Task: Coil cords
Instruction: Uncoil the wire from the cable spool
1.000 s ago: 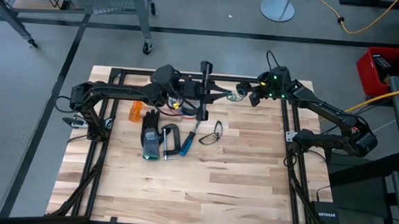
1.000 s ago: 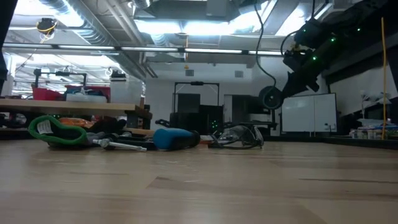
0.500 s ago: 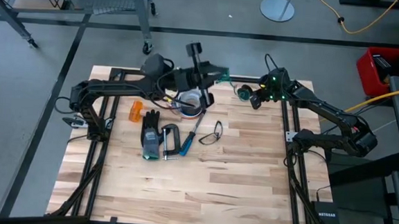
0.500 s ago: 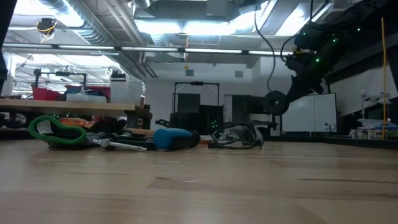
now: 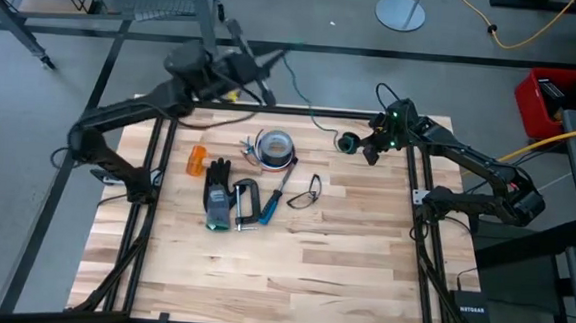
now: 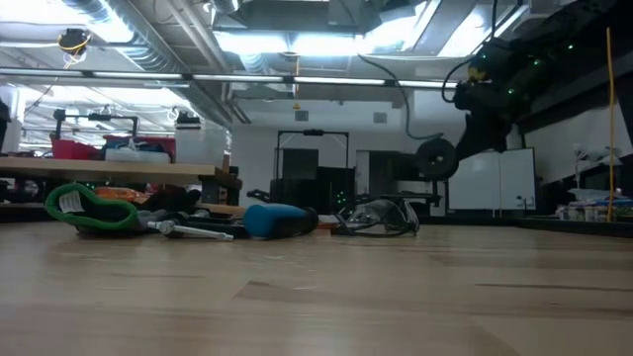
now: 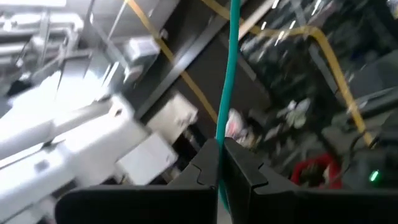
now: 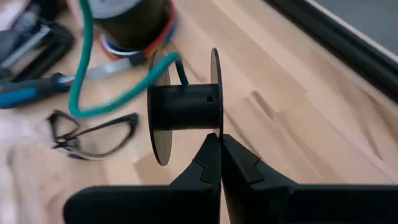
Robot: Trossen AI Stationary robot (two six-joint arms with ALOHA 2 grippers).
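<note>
Teal cord (image 5: 306, 105) stretched between left fingers (image 7: 219, 163) and spool (image 8: 185, 107), both fingers pinched on them.

You see the bench (image 5: 292, 252) lit evenly from above, with only soft shadows under the arms. In the low view the ceiling lights (image 6: 297, 40) glare strongly. Your left wrist view is heavily smeared by motion blur.

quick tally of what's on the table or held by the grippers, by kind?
Thin teal-green cord: 1
Black plastic spool: 1
Wide grey-blue tape roll: 1
Blue-handled screwdriver: 1
Clear safety glasses with dark frame: 1
Black work glove: 1
Black metal clamp: 1
Small orange object: 1
Bundle of red and blue cord: 1
Total: 9
</note>
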